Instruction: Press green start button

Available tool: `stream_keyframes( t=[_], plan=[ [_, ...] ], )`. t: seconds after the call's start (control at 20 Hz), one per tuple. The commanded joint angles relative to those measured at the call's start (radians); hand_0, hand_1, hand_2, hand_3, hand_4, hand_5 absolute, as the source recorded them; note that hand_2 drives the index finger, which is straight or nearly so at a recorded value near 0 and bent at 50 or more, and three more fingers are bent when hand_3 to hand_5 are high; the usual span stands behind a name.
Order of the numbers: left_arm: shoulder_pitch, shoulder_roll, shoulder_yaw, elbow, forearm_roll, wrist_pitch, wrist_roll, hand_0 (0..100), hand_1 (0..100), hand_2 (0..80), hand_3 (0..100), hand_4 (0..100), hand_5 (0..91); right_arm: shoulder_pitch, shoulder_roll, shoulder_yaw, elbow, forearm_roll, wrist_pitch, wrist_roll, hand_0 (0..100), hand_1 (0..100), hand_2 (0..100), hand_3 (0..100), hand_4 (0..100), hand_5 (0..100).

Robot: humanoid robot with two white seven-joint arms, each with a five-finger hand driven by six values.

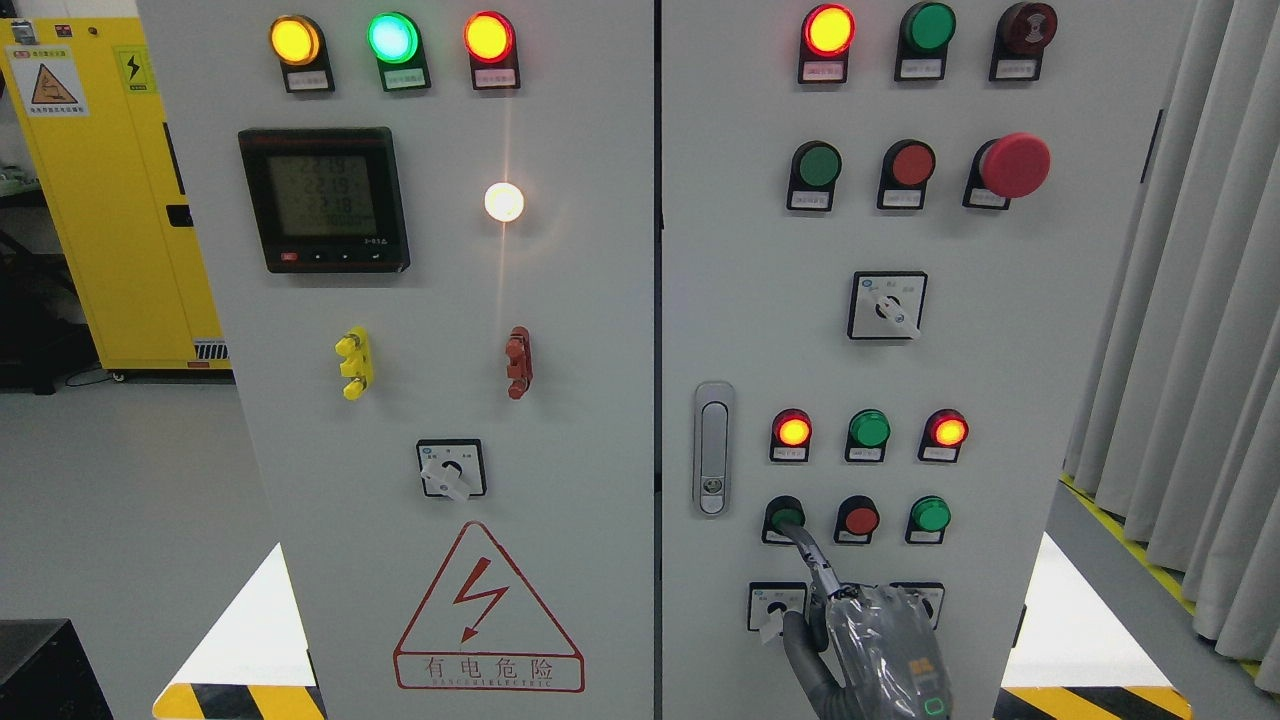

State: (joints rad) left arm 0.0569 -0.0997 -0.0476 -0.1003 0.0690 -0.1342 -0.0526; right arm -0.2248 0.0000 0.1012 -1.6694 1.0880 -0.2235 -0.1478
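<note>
My right hand point(868, 640), grey and wrapped in clear plastic, comes up from the bottom edge right of the middle. Its index finger point(815, 560) is stretched out and its tip touches a green push button point(783, 514) at the left of the lower button row on the right cabinet door. The other fingers are curled and hold nothing. The fingertip hides part of the button. Another green push button point(818, 166) sits in the upper row, far above the hand. The left hand is not in view.
Beside the touched button are a red button point(860, 519) and a green lamp point(931, 514). A rotary switch point(776, 606) sits just left of the hand. A door handle point(712, 448) is further left. A red mushroom stop button point(1014, 165) is at upper right. Grey curtains point(1190, 300) hang right.
</note>
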Motion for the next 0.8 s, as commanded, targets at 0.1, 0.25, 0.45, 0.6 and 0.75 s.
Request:
stream_keyframes(
  t=[0.1, 0.25, 0.45, 0.6, 0.75],
  plan=[
    [0.000, 0.000, 0.000, 0.001, 0.000, 0.001, 0.000, 12, 56, 0.0, 0, 0, 0.0, -0.010, -0.017, -0.005, 0.019, -0.004, 0.003, 0.005, 78, 98, 0, 89, 96, 100],
    [0.000, 0.000, 0.000, 0.001, 0.000, 0.001, 0.000, 12, 56, 0.0, 0, 0, 0.0, -0.008, -0.017, -0.003, 0.017, -0.004, 0.003, 0.005, 78, 98, 0, 89, 96, 100],
    [0.000, 0.000, 0.000, 0.001, 0.000, 0.001, 0.000, 12, 56, 0.0, 0, 0, 0.0, -0.004, -0.017, -0.003, 0.011, -0.005, 0.000, 0.002, 78, 98, 0, 88, 96, 100],
    [0.000, 0.000, 0.000, 0.001, 0.000, 0.001, 0.000, 12, 56, 0.0, 0, 0, 0.0, 0.002, -0.017, 0.003, -0.006, -0.011, -0.005, -0.009, 80, 97, 0, 88, 96, 100],
    [0.000, 0.000, 0.000, -0.001, 0.000, 0.001, 0.000, 12, 56, 0.0, 0, 0, 0.0, 0.021, -0.017, 0.008, -0.039, -0.086, -0.010, -0.010, 86, 97, 0, 88, 96, 100]
  ],
)
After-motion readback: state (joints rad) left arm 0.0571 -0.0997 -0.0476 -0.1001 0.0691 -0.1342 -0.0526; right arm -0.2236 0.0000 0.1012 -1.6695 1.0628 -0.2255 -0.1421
